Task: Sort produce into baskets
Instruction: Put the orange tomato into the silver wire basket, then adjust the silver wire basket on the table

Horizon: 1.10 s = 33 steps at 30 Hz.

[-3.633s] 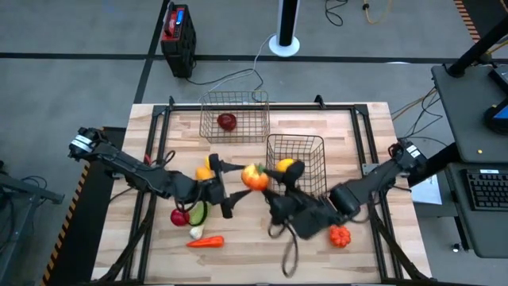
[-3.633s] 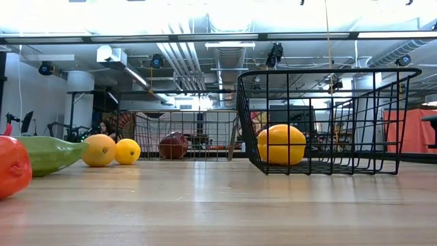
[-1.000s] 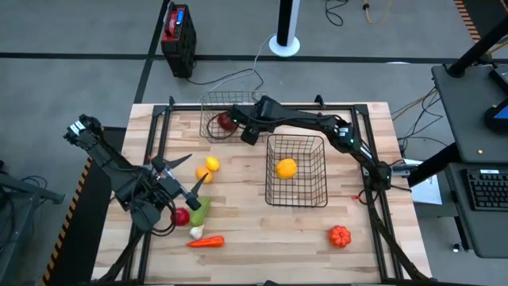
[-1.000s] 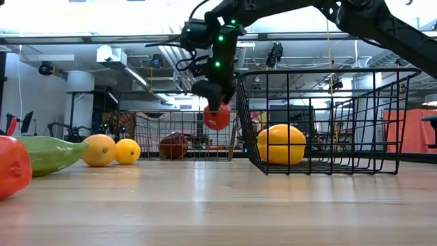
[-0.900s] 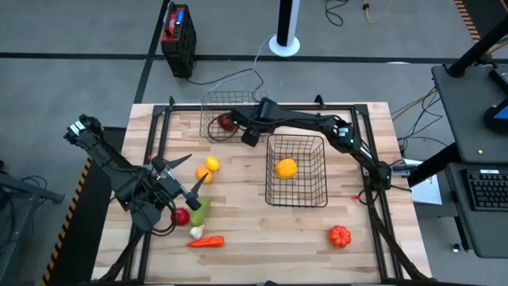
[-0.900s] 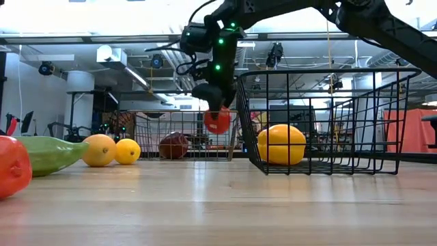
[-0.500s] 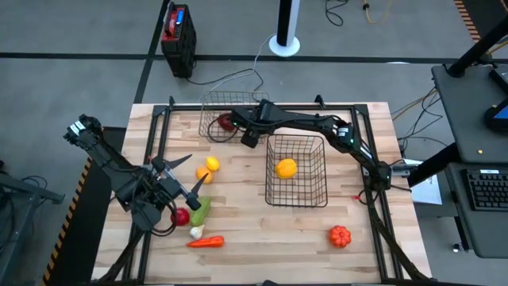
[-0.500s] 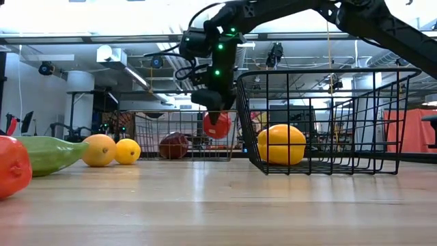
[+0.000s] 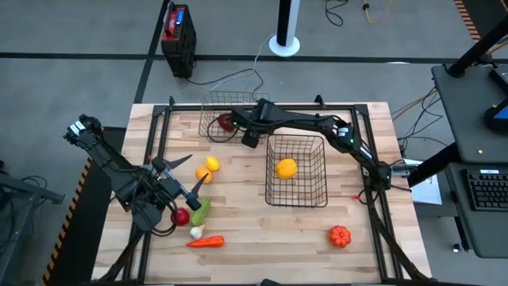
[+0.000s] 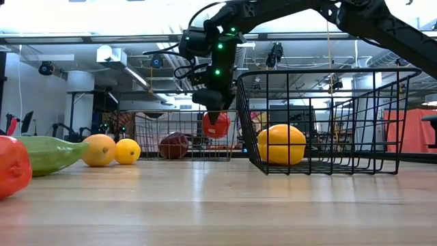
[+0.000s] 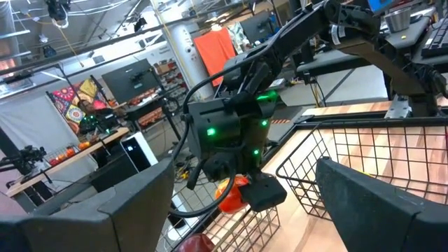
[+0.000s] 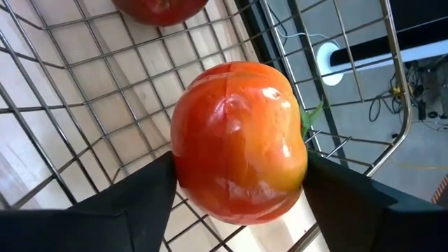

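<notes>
My right gripper (image 10: 214, 113) reaches over the far wire basket (image 9: 234, 103) and is opening around a red tomato (image 12: 238, 140), which also shows in the low view (image 10: 216, 126). A dark red round piece (image 10: 173, 145) lies on that basket's floor. The near basket (image 9: 296, 191) holds a yellow-orange round piece (image 9: 286, 168). My left gripper (image 9: 190, 175) is open and empty, raised above the loose produce at the table's left: yellow (image 9: 212, 164) and orange (image 9: 204, 174) round pieces, a red piece (image 9: 181, 216), the cucumber (image 9: 200, 210), garlic (image 9: 195, 232) and carrot (image 9: 205, 241). My right gripper has the tomato between its two fingers (image 12: 126, 203). The fingers come from above, pointing down. The tomato hangs below them, clear of the basket's mesh floor and at about the level of its walls.
An orange pumpkin-like piece (image 9: 340, 235) lies on the table near the front right. A red-and-black box (image 9: 177, 32) stands on the floor beyond the table. Bare wood lies in front of the near basket.
My right gripper has gone down with the tomato, lowering it from above the middle of the table to between the far basket's walls. It is opening around the tomato.
</notes>
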Tool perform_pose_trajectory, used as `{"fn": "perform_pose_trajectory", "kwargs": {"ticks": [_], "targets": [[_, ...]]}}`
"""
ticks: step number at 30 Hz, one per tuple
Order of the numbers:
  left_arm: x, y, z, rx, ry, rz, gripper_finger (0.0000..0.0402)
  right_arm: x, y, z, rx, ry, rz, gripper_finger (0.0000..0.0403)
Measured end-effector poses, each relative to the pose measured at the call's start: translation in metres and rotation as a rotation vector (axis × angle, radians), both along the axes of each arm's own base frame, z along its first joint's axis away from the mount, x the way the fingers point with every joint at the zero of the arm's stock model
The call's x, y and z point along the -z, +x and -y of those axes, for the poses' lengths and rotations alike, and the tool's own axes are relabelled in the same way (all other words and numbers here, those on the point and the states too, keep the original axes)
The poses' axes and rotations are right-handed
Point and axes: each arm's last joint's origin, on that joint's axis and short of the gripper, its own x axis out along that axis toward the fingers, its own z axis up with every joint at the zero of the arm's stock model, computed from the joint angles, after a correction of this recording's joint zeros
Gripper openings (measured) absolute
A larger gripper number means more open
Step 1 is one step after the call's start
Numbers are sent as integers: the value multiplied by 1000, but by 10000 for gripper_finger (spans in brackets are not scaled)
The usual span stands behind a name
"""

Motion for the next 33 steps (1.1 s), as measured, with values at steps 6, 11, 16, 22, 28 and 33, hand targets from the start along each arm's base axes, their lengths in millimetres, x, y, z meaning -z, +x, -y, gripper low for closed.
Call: {"fn": "perform_pose_trajectory", "kwargs": {"ticks": [6, 11, 16, 22, 28, 33], "targets": [[0, 0, 0, 0, -3, 3, 327, 0, 0, 0, -6, -2, -4, 316], [0, 0, 0, 0, -5, 5, 327, 0, 0, 0, -8, -2, -6, 321], [0, 0, 0, 10, -15, 7, 327, -3, -2, 0, -26, -10, -32, 313], [2, 1, 1, 40, -39, 9, 327, -32, -13, -5, -26, -22, 11, 302], [5, 4, 4, 40, -39, 8, 327, -72, -23, -31, -95, 94, 151, 286], [9, 7, 7, 45, -34, -2, 327, -82, -22, -65, -253, 307, 226, 253]]}}
